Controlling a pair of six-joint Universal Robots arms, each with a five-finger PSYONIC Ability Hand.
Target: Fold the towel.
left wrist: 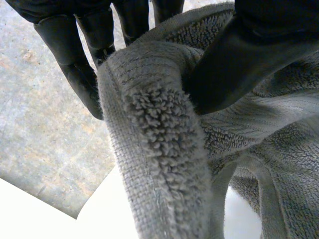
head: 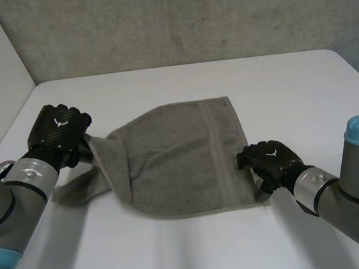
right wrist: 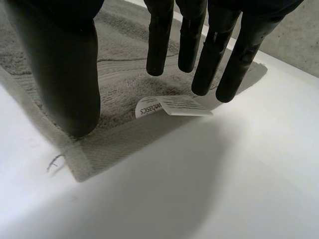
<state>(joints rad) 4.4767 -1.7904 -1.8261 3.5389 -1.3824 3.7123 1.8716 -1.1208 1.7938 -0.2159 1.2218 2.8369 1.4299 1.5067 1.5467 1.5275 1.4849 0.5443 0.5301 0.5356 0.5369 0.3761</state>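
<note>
While left hand (head: 58, 129) pinched its bunched corner, the grey towel (head: 175, 154) lay mostly flat, right hand (head: 270, 158) open over the near corner.

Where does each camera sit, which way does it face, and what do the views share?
Head: behind and between the arms, looking down at the table; both arms, left hand and right hand show.
Left wrist: on that wrist, along the palm; fingers pinch the towel.
Right wrist: on that wrist, over a towel corner and label; straight fingers.
Shared: all show the towel.
</note>
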